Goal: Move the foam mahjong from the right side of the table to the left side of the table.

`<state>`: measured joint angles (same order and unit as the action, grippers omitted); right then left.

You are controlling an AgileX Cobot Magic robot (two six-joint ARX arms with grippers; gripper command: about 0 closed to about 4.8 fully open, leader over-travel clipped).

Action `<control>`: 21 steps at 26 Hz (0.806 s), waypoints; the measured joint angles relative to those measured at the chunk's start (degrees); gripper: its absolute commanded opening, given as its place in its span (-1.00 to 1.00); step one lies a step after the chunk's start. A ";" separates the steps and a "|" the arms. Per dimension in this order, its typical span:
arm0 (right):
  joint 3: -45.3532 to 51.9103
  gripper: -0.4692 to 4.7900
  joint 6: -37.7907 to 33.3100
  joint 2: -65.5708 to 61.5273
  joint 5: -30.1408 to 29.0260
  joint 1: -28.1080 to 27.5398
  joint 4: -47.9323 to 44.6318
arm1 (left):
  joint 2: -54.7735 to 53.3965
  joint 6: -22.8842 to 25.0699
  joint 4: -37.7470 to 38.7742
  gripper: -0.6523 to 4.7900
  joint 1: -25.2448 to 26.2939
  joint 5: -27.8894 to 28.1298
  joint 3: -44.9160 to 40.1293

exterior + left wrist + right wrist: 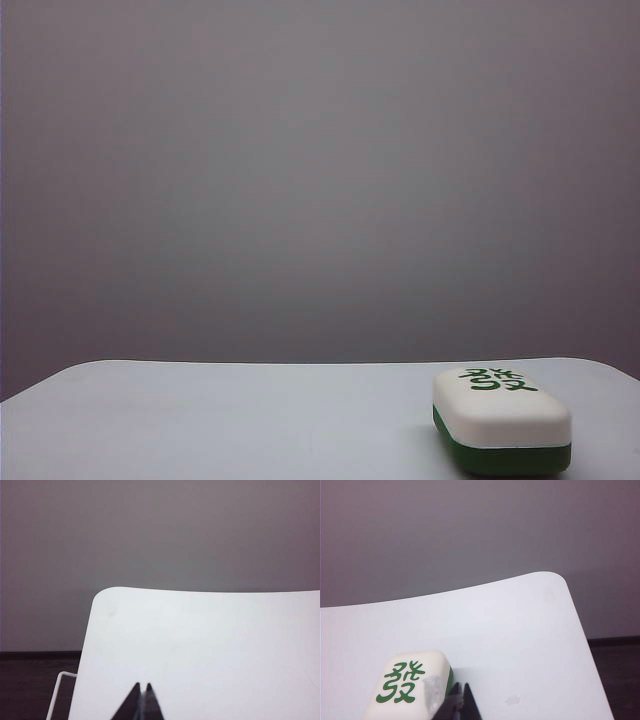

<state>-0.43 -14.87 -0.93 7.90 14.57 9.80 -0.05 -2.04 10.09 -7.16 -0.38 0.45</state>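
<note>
The foam mahjong (501,416) lies flat on the right side of the white table (220,420), white on top with a dark green base and a green character. In the right wrist view the foam mahjong (407,684) sits just beside my right gripper (460,686), whose dark fingertips are pressed together with nothing between them. My left gripper (142,685) is shut too and empty, over bare table (210,640) near a rounded corner. Neither gripper shows in the exterior view.
A plain grey wall stands behind the table. The table's rounded corner (555,580) and edge lie close to the right gripper, with dark floor (615,675) beyond. A thin white frame (57,692) shows past the table edge on the left.
</note>
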 measured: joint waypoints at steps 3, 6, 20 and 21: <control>0.00 -0.84 0.00 0.00 0.00 0.00 0.00 | 0.00 0.00 0.00 -0.77 0.00 0.00 0.00; 0.00 -0.84 -0.02 0.00 0.00 0.00 0.00 | 0.00 0.00 0.00 -0.77 0.00 0.02 0.00; -0.02 -0.84 -0.42 0.00 -0.42 0.00 -2.82 | -0.04 -8.63 -0.04 -0.78 0.00 -6.71 1.86; -0.02 -0.84 -1.42 0.00 -0.42 0.00 -3.89 | -0.04 -9.25 -0.07 -0.78 0.00 -6.99 3.61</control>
<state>-0.45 -16.29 -0.93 7.49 14.57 5.91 -0.10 -11.29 10.02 -7.16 -7.38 4.05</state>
